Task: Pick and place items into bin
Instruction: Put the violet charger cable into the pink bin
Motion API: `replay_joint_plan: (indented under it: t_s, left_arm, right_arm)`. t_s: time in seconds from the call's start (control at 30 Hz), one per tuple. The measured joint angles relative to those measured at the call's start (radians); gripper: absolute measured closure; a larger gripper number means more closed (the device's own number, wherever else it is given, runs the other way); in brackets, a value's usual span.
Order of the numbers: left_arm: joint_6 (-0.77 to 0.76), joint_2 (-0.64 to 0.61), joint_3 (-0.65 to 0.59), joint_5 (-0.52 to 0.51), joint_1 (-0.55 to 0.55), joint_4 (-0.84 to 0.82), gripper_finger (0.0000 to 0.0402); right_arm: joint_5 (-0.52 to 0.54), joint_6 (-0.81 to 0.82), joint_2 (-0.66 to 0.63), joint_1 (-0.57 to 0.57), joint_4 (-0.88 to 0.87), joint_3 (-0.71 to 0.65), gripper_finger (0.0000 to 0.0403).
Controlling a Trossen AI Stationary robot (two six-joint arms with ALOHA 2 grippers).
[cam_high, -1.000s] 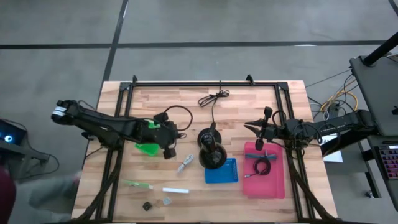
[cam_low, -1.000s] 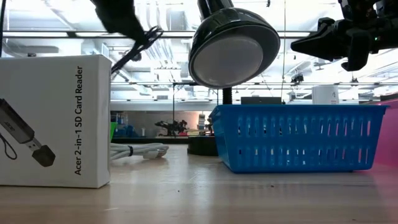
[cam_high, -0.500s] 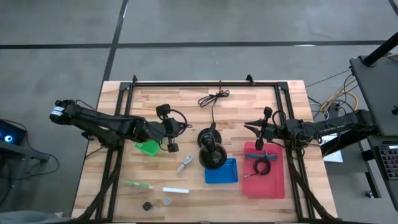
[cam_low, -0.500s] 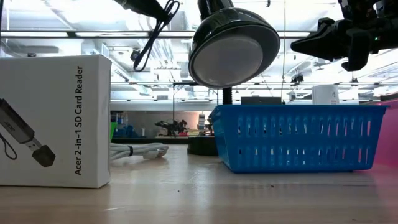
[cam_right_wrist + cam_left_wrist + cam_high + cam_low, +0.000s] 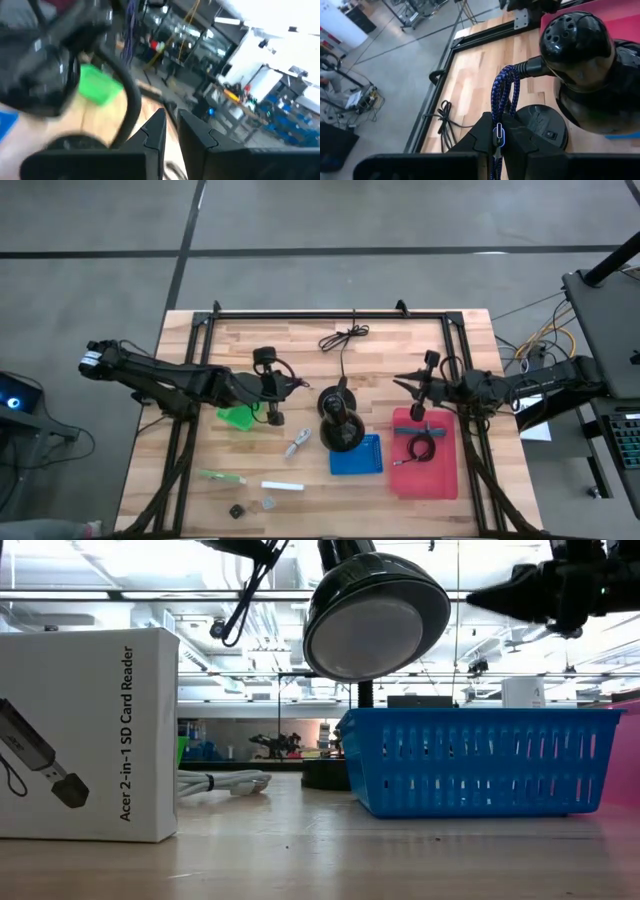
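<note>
My left gripper (image 5: 270, 388) is above the table's middle left, just left of the black joystick-like stand (image 5: 340, 425), and is shut on a dark blue braided cord (image 5: 503, 90). My right gripper (image 5: 418, 386) hovers shut over the far edge of the pink bin (image 5: 440, 480). That bin holds a black cable coil (image 5: 418, 446) and a teal bundled cable. A light grey bundled cable, a green stick (image 5: 220, 477), a white stick-like box (image 5: 282, 486) and two tiny cubes (image 5: 237, 511) lie on the table. My left gripper pinches the braided cord between its two fingers (image 5: 485, 131), with two strands side by side (image 5: 498, 131). The doubled loop (image 5: 506, 75) sticks out past the fingertips. In the low view the cord (image 5: 250, 590) hangs clear of the table.
A blue basket (image 5: 356, 453) sits right of the stand's base, between the stand and the pink bin. A green object (image 5: 237, 417) lies under the left arm. A long black cord (image 5: 343, 337) lies near the far edge. The black frame rails (image 5: 330, 314) border the table.
My left gripper has risen and moved a little toward the far edge, still shut on the cord. The cord's loop has gone up with it and now looks smaller from above. My right gripper has shifted slightly upward.
</note>
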Motion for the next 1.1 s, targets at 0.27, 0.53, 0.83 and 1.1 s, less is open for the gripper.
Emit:
replay_joint_plan:
  t_s: [0.27,0.53,0.83,1.1]
  left_arm:
    - [0.074,-0.006,0.000,0.015,0.000,0.061,0.0392]
    - [0.122,-0.006,0.000,0.016,0.002,0.098,0.0392]
    - [0.207,-0.011,0.030,0.070,0.002,0.145,0.0392]
    - [0.209,-0.011,0.031,0.083,0.002,0.235,0.0392]
  right_arm:
    - [-0.136,-0.019,0.066,0.000,0.123,0.022,0.0314]
    - [-0.137,0.031,0.230,0.000,0.130,0.166,0.0249]
    - [-0.138,0.017,0.455,0.000,0.110,0.421,0.0230]
    - [-0.138,-0.038,0.619,0.000,-0.046,0.611,0.0230]
